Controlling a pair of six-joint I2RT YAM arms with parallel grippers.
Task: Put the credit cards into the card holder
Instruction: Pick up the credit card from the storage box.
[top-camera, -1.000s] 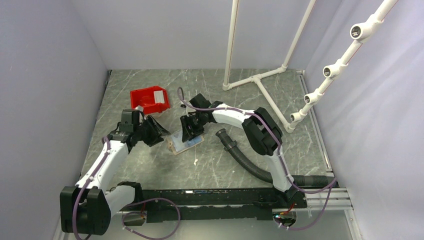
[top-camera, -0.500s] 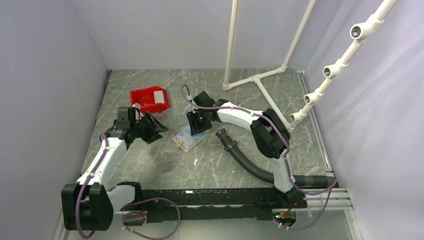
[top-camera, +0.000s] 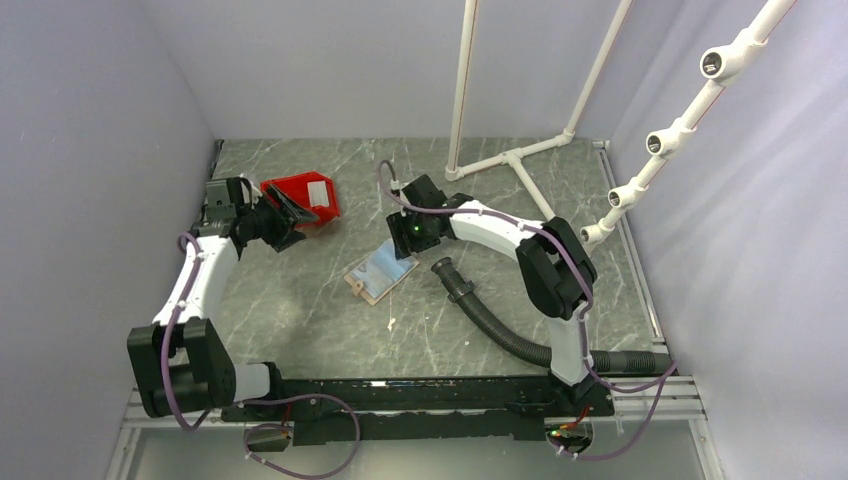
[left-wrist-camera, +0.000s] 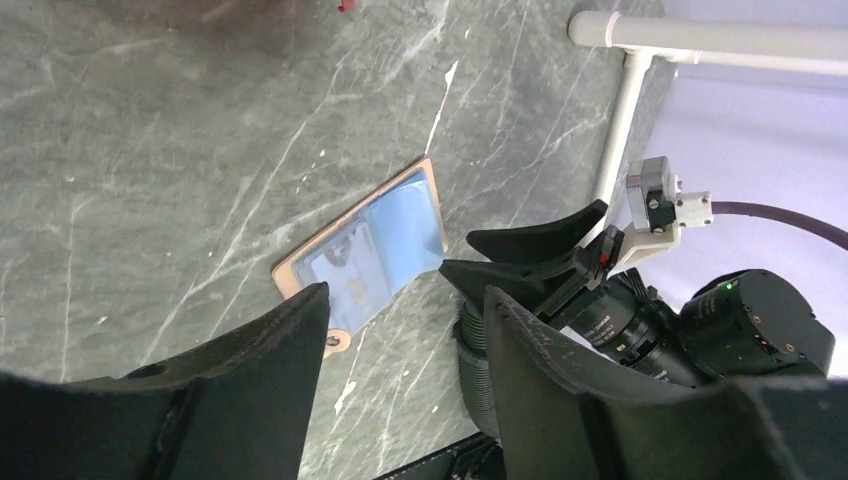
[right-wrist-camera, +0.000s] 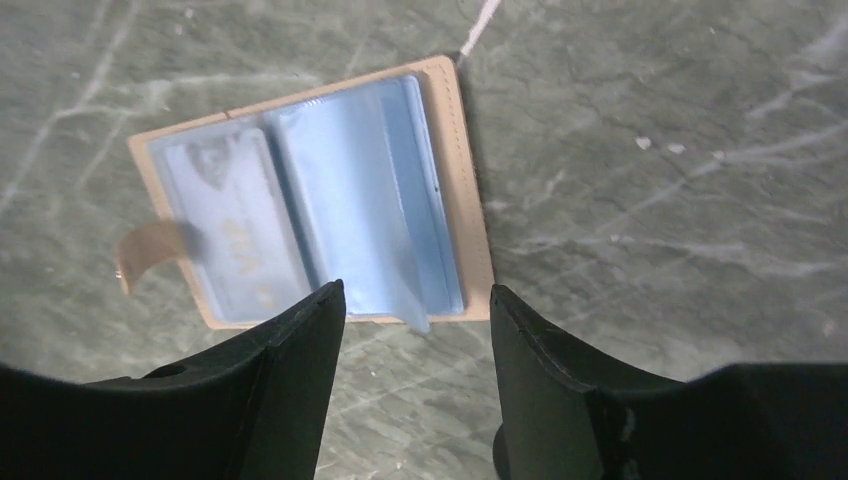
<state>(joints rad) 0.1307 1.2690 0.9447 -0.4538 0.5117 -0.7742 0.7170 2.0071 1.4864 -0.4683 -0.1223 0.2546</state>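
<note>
Found the black ribbed hose (top-camera: 490, 320) nearest the arm bases, right of centre. Beyond it, found the card holder (top-camera: 378, 272) lying opened flat on the bench (top-camera: 300, 320), tan cover down, with its strap tab (right-wrist-camera: 150, 245) hanging off one short side. Made out pale blue credit cards (right-wrist-camera: 340, 215) behind its clear pockets; cannot tell how many. Recorded the right gripper (top-camera: 412, 232) poised just past the holder's far right corner, jaws apart, nothing held. Recorded the left gripper (top-camera: 285, 212) further off, at the near lip of the red bin (top-camera: 300, 195), jaws likewise apart and empty. Noted a whitish panel (top-camera: 318, 190) on the bin; cannot tell whether card or label. Saw the white pipe frame (top-camera: 515, 160) at the far end.

Judged as a pause between insertions, with both grippers released. Next move calls for fetching a remaining card, pinching it by a thin edge, and lining it up with a free pocket while steadying the holder.

Compared with a second ago, found both grippers shifted a little: the left up and closer to the bin, the right toward the holder's far edge. Found the holder turned slightly.
</note>
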